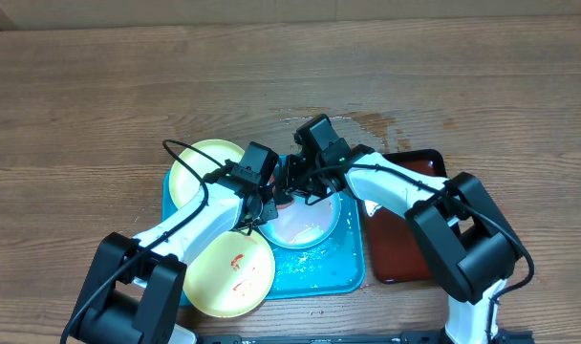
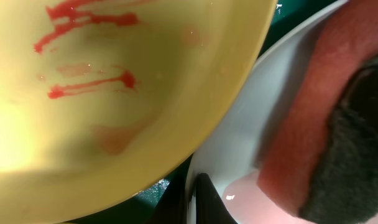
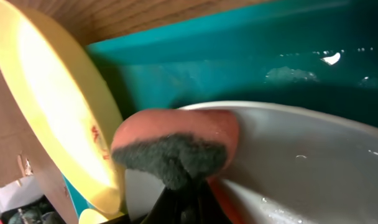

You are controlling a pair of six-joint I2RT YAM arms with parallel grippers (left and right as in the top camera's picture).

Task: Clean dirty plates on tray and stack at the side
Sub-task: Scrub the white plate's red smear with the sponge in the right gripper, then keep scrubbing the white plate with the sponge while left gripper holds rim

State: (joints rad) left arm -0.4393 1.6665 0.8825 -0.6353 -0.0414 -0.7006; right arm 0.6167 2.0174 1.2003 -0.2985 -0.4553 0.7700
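— What's closest to you?

— Nearest my side, a yellow-green plate (image 1: 231,272) lies over the near-left corner of the tray (image 1: 319,274), partly past the rim. Overhead I make out only a red mark or two. My left wrist camera shows long red streaks across the far-left plate.

— And the claws?

— Both meet over the tray's middle, at the mint-white plate (image 1: 305,229). My left gripper (image 1: 266,204) is closed right down. Its wrist view puts one black finger (image 2: 204,199) at that plate's rim, so I read it as pinching the rim. My right gripper (image 3: 183,199) is clamped tight on a sponge (image 3: 176,134), rust-red with a dark scouring face, pressed against the white plate.

— Anything only one view gives?

— A pale pink puddle (image 2: 239,190) beside the sponge shows from the left wrist alone. Water beads (image 3: 288,74) on the tray floor are clearest from the right wrist.

— Further out?

— That's clearest overhead. A second yellow-green plate (image 1: 203,164) sits at the tray's far-left corner, and a dark red-brown tray (image 1: 405,239) lies just beside the tray's right edge.
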